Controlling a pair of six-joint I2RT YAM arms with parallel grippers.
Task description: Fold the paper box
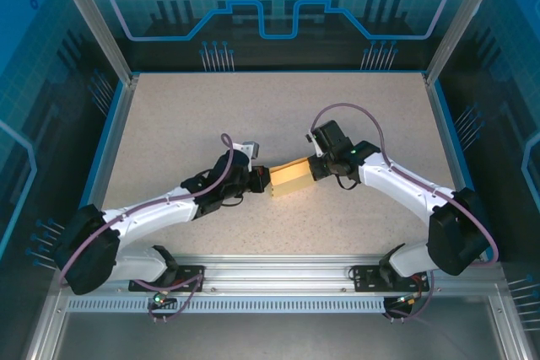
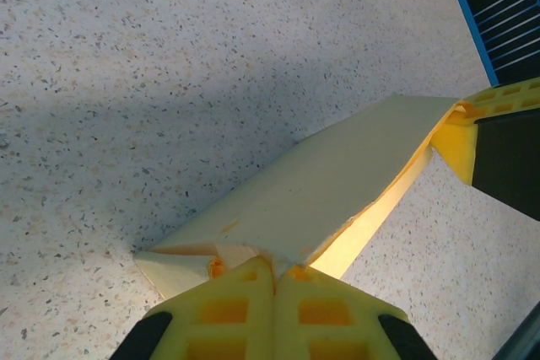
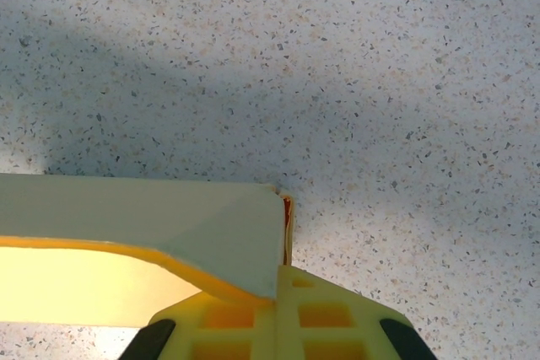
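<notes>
The paper box [image 1: 291, 178] sits at the middle of the table [image 1: 211, 107], stretched between the two arms. Its left end is pinched in the left gripper [image 2: 274, 280], fingers pressed together on the thin cardboard. Its right end is pinched the same way by the right gripper [image 3: 278, 280].

**Middle of the table barred, far half open**

Your two arms and the paper box [image 1: 289, 178] make one barrier across the middle of the table [image 1: 253, 103]. The left gripper [image 1: 263, 180] is pinched on the box's left end and the right gripper [image 1: 314, 166] on its right end, so you have no gap between them. The far edge and both far corners are bare. Toward the near edge, a bare patch lies fenced in by the arms and the mounting rail [image 1: 278, 280]. Slanting frame posts [image 1: 93, 18] flank the far corners.
</notes>
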